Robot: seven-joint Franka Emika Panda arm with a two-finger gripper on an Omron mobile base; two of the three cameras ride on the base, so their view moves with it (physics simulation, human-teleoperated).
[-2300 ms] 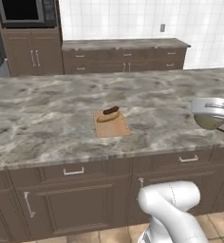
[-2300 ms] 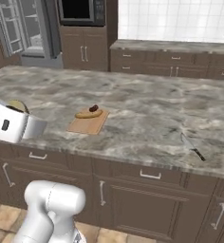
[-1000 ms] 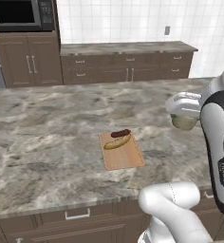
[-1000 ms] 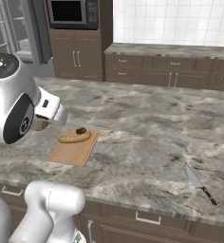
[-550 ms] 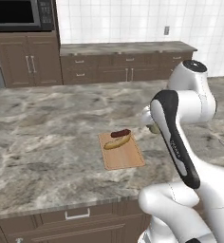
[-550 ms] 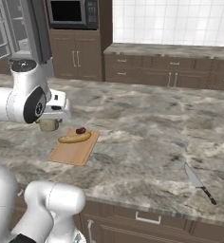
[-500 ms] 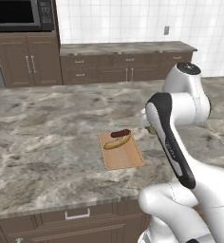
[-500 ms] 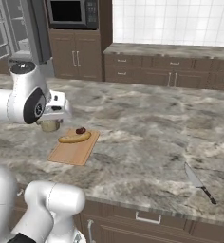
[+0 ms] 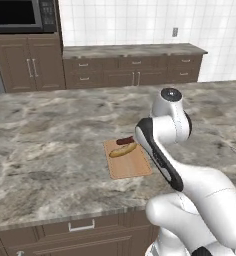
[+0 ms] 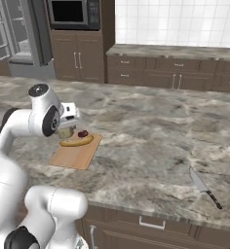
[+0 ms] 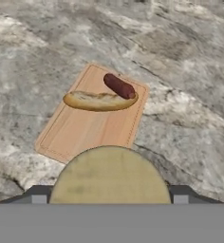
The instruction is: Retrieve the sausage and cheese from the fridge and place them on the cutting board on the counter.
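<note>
A: Gripper [image 11: 109,201] is carrying the cheese [image 11: 109,176]. The tan round puck is sitting between the two dark tips, jaws set wide and clamped on it. In the right base view the puck [image 10: 64,132] is tucked under the hand.

B: Where is the cutting board [image 11: 80,130] lying relative to the gripper?

A: Just ahead of it and below, flat on the counter [image 11: 190,109]. The sausage [image 11: 119,86] is lying at the board's far end from the gripper, touching a pale yellow elongated bun-like item [image 11: 98,101] lying crosswise on the board.

B: Any writing, brands, labels?

A: None readable on the cheese, the board or the arm.

B: Anything else on the counter?

A: A knife [image 10: 205,187] is lying well off to the gripper's right, near the counter's front edge. The fridge [image 10: 17,34] is standing far beyond, left of a microwave [image 10: 73,13].
</note>
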